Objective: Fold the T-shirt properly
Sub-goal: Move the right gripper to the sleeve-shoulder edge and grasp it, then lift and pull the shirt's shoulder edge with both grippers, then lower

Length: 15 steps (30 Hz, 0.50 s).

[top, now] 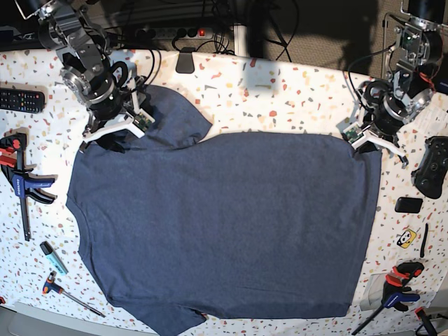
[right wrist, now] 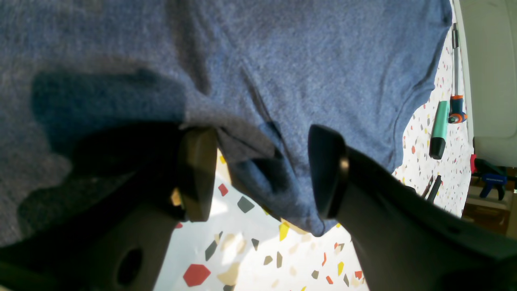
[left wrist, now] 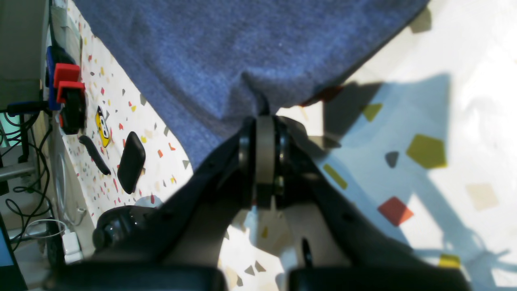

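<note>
Since it lay limp, T-shirt (top: 224,224): soft, light, best taken at hems.
Left gripper (left wrist: 264,115): pinched the shirt's corner.
Right gripper (right wrist: 262,173): spread around the sleeve edge.

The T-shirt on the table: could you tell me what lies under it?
The T-shirt lies flat on the speckled table, whose surface shows around its edges. Whatever else sits beneath the cloth is covered and cannot be seen.

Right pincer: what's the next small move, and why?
Probably close it. The right pincer stands open, with a bunched edge of the dark heathered navy-blue cotton T-shirt between its pads, not yet gripped, while the left pincer is already shut on the far corner.
</note>
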Motion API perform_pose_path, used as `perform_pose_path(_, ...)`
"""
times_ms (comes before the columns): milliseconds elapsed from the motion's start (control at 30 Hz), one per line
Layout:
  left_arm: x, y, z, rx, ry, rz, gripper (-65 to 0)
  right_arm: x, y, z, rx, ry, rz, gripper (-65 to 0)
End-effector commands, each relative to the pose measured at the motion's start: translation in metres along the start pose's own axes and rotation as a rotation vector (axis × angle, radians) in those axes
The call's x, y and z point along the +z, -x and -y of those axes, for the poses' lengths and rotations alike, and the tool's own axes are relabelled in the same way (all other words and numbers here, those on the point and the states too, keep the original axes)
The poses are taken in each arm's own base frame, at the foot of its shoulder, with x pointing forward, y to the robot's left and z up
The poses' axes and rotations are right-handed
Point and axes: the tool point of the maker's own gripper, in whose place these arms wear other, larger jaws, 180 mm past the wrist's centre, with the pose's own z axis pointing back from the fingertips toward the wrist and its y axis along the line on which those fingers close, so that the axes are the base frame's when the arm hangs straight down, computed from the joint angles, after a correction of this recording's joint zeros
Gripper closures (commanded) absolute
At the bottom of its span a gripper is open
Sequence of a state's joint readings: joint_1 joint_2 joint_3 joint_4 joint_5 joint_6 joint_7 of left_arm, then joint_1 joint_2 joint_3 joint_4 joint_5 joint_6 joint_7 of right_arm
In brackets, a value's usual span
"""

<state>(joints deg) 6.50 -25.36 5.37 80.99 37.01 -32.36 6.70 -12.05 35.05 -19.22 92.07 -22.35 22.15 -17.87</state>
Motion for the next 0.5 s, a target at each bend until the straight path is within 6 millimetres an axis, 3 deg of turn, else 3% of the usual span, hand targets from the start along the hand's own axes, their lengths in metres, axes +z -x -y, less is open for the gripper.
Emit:
perform_pose_path(0,0.002,0.011,0.004,-0.016,0.027,-0.051,0.0,0.0,0.008,0.001,0.014,-0.01,-0.033,-35.9)
perform_pose_path(67,0.002,0.011,0.004,-0.015,0.027,-0.051,0.0,0.001,0.008,-0.001,0.018,-0.019,-0.033,-33.7)
perform_pose_path(233,0.002,0.011,0.004,-0.007,0.028,-0.045,0.0,0.001,0.008,-0.004,0.017,-0.038,-0.03,-3.7)
perform_pose_path(267,0.002,0.009,0.005,0.008,0.03,-0.037,0.0,0.001,0.008,-0.002,0.012,-0.026,-0.03,0.0)
perform_pose_path(467,0.002,-0.005,0.006,0.126,0.042,0.043,0.0,0.003,0.009,0.007,-0.025,0.014,-0.055,0.0)
